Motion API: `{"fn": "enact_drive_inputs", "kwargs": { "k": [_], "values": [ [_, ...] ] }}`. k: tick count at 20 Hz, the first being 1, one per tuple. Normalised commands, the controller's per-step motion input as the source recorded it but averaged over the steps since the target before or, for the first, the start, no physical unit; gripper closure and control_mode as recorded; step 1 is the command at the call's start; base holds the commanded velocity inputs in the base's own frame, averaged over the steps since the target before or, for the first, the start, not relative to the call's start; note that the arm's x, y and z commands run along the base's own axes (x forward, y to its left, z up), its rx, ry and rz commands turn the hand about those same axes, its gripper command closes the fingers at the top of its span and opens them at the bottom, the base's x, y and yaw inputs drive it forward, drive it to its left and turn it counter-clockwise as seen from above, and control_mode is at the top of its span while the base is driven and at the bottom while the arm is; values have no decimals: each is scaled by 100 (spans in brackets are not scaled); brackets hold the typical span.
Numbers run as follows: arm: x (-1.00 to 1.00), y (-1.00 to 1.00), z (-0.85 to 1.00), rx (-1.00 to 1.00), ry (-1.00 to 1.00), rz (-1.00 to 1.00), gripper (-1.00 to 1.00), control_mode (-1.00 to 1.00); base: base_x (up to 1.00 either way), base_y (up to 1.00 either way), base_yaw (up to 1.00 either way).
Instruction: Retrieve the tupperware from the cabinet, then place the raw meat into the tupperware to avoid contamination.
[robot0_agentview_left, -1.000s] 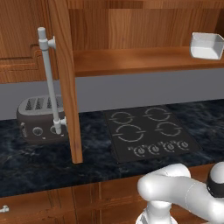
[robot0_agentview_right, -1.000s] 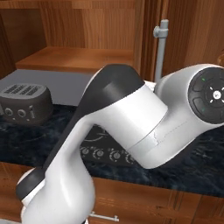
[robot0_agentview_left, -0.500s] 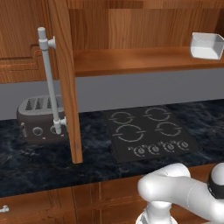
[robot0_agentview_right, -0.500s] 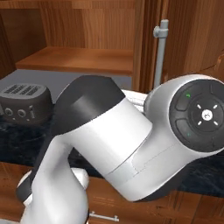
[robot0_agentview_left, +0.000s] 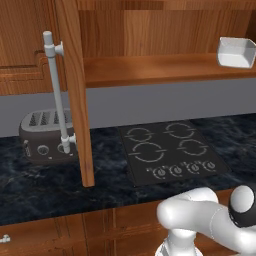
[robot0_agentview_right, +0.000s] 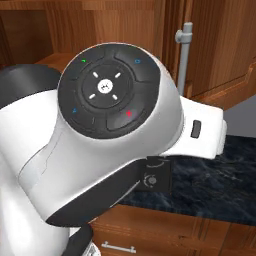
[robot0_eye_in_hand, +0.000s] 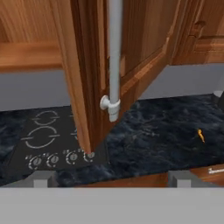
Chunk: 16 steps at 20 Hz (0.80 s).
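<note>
Gripper (robot0_eye_in_hand: 109, 181) jaws spread wide, nothing between them, facing the open cabinet door (robot0_eye_in_hand: 94, 78) and its bar handle (robot0_eye_in_hand: 114, 57). Raw meat (robot0_eye_in_hand: 201, 135) on the dark counter (robot0_eye_in_hand: 162, 140). Tupperware (robot0_agentview_left: 236, 52) on the cabinet shelf (robot0_agentview_left: 150, 70), far right.

Kitchen: wooden cabinets (robot0_agentview_left: 30, 45), cooktop (robot0_agentview_left: 170, 152), toaster (robot0_agentview_left: 45, 137), dark stone counter (robot0_agentview_left: 45, 190)

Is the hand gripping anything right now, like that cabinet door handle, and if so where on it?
Nothing is held. The hand is open and set back from the grey bar handle on the open cabinet door, with only air between its fingertips.
</note>
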Motion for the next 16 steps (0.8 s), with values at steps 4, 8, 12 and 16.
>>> {"fn": "enact_drive_inputs", "kwargs": {
  "k": [4, 8, 12, 16],
  "values": [
    [-46, 25, 0, -14, 12, -16, -100, -100, 0, 0, 0],
    [-47, 28, 0, -13, 11, -15, -100, -100, 0, 0, 0],
    [-52, 35, 0, -6, 16, -12, -100, -100, 0, 0, 0],
    [-71, 37, 0, 2, 18, -3, -100, -100, 0, 0, 0]
  ]
}}
